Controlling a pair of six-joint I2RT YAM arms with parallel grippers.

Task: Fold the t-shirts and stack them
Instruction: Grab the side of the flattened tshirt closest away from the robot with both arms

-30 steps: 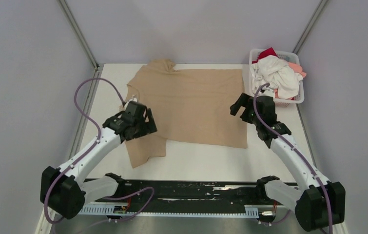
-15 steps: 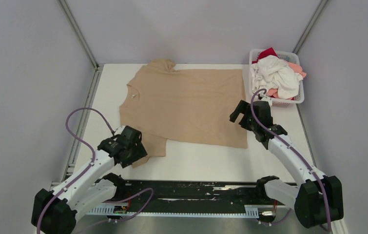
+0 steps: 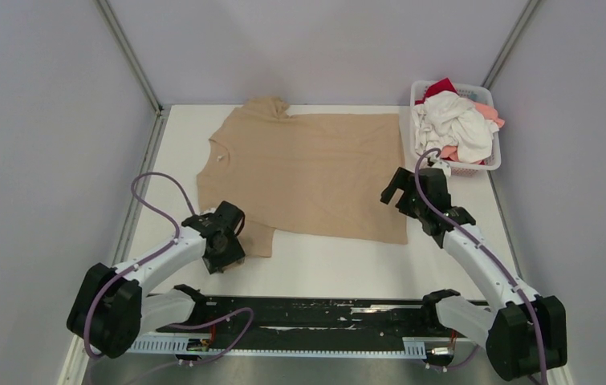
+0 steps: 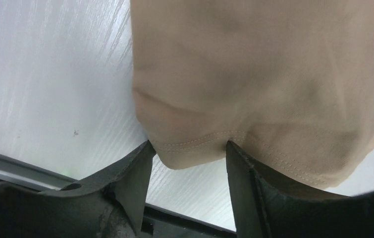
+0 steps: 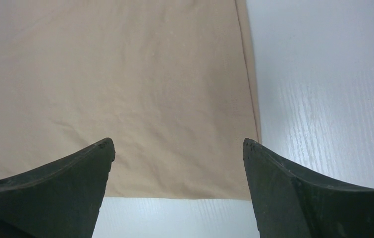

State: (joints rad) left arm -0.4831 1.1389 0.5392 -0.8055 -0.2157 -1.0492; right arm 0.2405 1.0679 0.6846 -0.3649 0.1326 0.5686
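**Limp tan tee waiting for a hem pinch**

The tan tee (image 3: 315, 172) is lying spread flat on the white tabletop (image 3: 331, 261) in the middle of the overhead view. Its collar is pointing to the left of the frame and its bottom hem to the right. The remaining shirts (image 3: 453, 124), white, coral and red, are sitting heaped in the lattice basket (image 3: 480, 167) at the upper right.

The cloth is looking thin, light and thoroughly soft. It is rumpling at the sleeve and showing faint creases across the body, so it is likely to sag, drag on the tabletop and fold on itself when lifted from a single point. The stitched hems are the firmest places to grip, and two well-separated holds should be keeping an edge straight.

The left fingers (image 4: 135, 173) are standing partly open at the lower left of the tee. They are straddling the corner of the near sleeve's hem, which is lying between their tips, and they are not clamping it. The right fingers (image 5: 66, 178) are hanging spread wide above the tee's lower right corner, gripping nothing. The side edge and bottom hem are meeting between them, which looks like a sound place to take hold.
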